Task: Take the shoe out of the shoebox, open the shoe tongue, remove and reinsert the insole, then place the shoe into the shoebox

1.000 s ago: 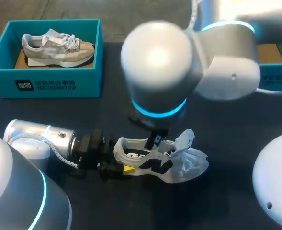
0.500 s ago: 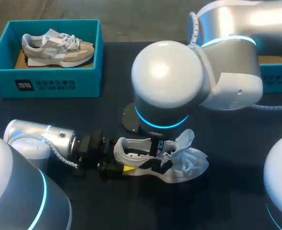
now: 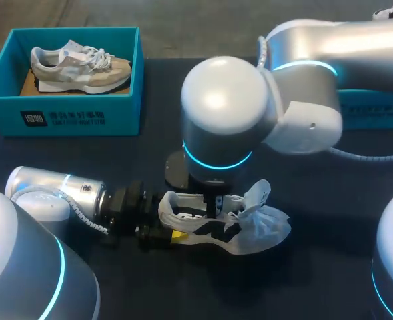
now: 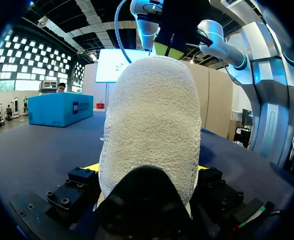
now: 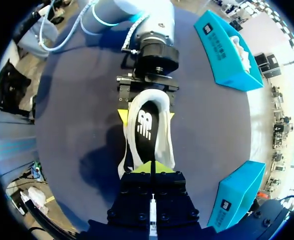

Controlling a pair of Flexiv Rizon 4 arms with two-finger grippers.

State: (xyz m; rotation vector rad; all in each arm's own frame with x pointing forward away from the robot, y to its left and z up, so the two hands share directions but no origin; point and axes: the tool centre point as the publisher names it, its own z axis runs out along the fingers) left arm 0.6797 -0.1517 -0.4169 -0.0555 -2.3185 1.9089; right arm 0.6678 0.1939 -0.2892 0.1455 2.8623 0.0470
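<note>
One broad dark tabletop [image 3: 63, 160] is seen carrying everything. Two silver-white robot arms with blue light rings are set over it: the left arm [image 3: 56, 193] is laid low along the table on the near side of the open teal cardboard shoebox [image 3: 63, 117], and the right arm [image 3: 229, 107] is raised well to the right of that shoebox, its wrist turned straight down.

A beige and white suede sneaker [image 3: 79, 65] is held inside the shoebox, lying on its sole. A second teal box [image 3: 376, 110] is placed far to the right of the shoebox, largely hidden behind the right arm.

The white mesh shoe with black side panels [image 3: 249, 230] is found outside the shoebox, resting on the table well apart from it, nearer the robot and to the right. Its tongue is folded forward over the toe, and the black insole with a white logo [image 5: 146, 125] is laid bare inside it.

The left gripper [image 4: 147, 170] is clamped on the shoe's heel, one yellow tip pressed against each side. The right gripper [image 5: 151, 167] is at the shoe's opening by the front end of the insole, its yellow tips pressed together; whether the insole's edge is pinched between them cannot be told.
</note>
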